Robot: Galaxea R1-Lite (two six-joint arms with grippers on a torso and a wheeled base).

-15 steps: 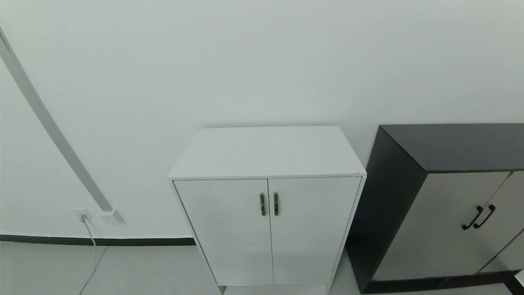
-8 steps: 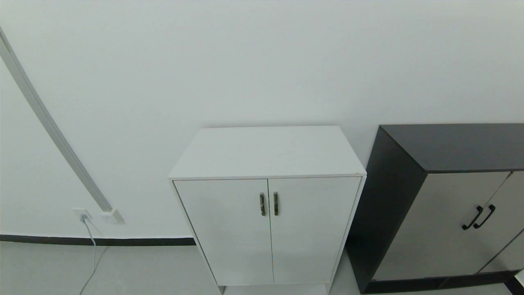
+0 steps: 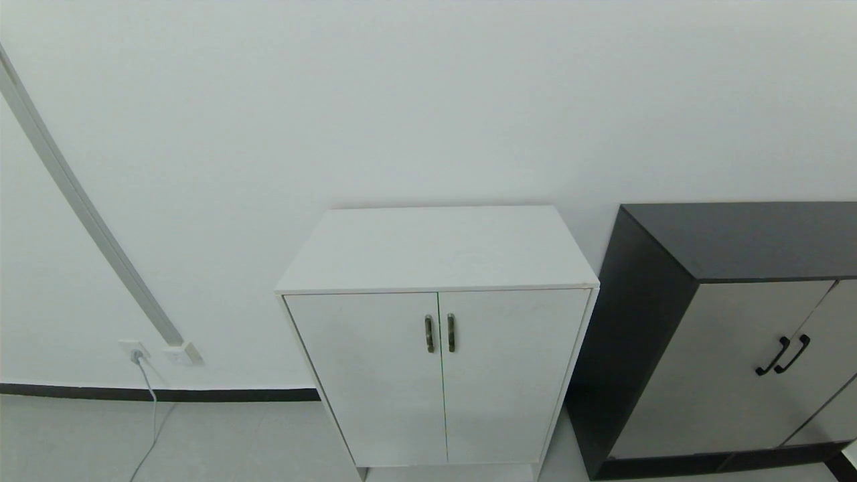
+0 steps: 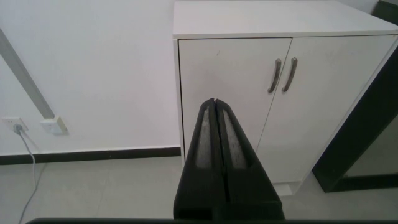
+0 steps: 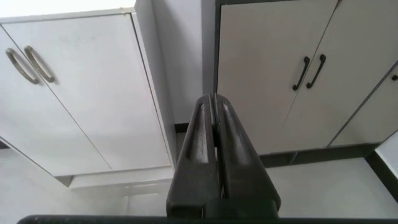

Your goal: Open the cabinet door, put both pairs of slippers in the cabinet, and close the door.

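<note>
A white two-door cabinet (image 3: 438, 321) stands against the wall, both doors closed, with two metal handles (image 3: 440, 333) side by side at the middle seam. My left gripper (image 4: 215, 106) is shut with nothing in it, in front of the white cabinet's (image 4: 273, 93) left door and some way off from it. My right gripper (image 5: 215, 99) is shut and empty, held in front of the gap between the white cabinet (image 5: 74, 87) and the black one (image 5: 298, 74).
A black cabinet (image 3: 723, 321) with light doors and black handles (image 3: 783, 355) stands right of the white one. A wall socket with a plugged cable (image 3: 137, 358) and a slanted conduit (image 3: 80, 201) are on the wall to the left. Grey floor lies in front.
</note>
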